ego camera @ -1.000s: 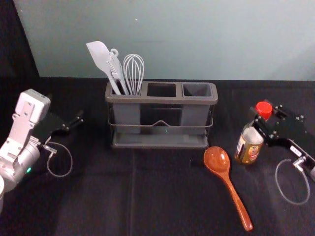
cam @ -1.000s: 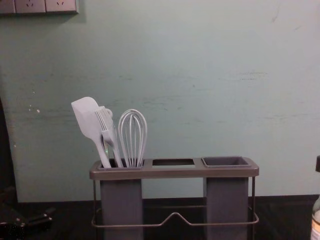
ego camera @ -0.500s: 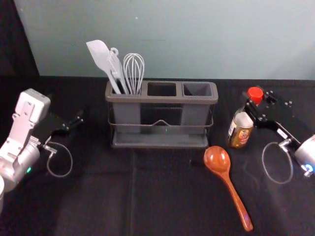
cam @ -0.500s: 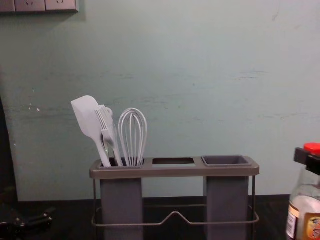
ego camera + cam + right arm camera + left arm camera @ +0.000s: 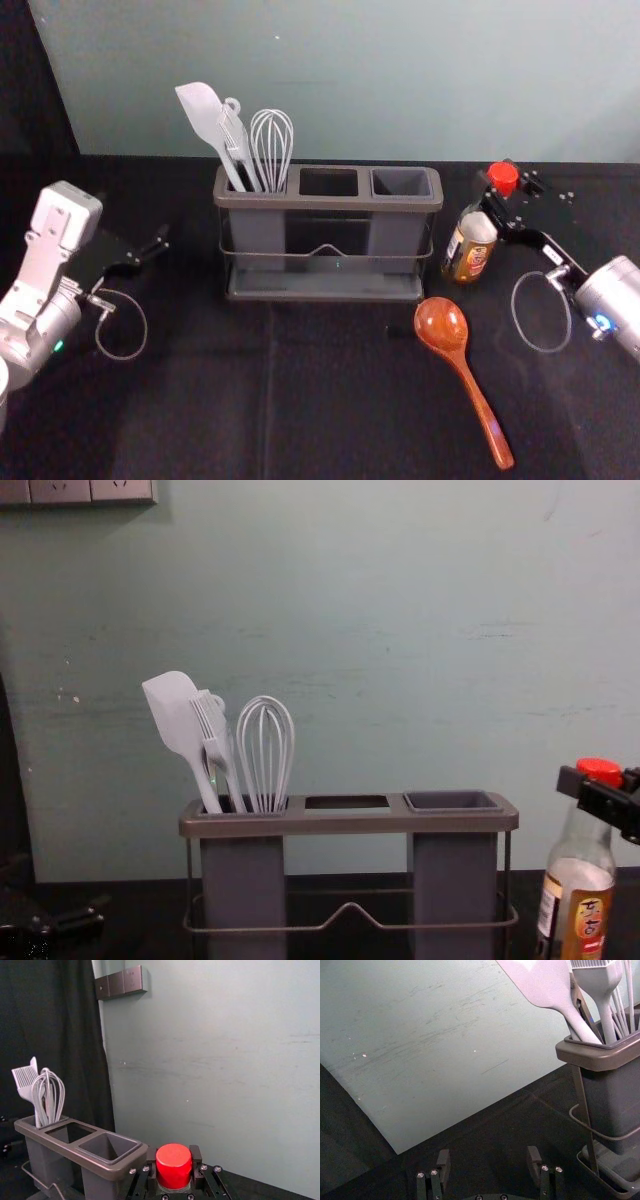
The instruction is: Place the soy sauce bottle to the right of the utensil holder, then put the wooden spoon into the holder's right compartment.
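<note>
The right gripper (image 5: 503, 200) is closed around the soy sauce bottle (image 5: 468, 252) at its red cap (image 5: 503, 177) — the utensil holder (image 5: 328, 203) is standing to that gripper's left, and the wooden spoon (image 5: 442, 326) is lying nearer the robot. The left gripper (image 5: 142, 255) is idling left of the holder, spread wide and holding nothing.

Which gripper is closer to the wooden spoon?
Right. The right gripper, shut on the soy sauce bottle, is just beyond the wooden spoon; the left gripper is farther off, left of the utensil holder.
</note>
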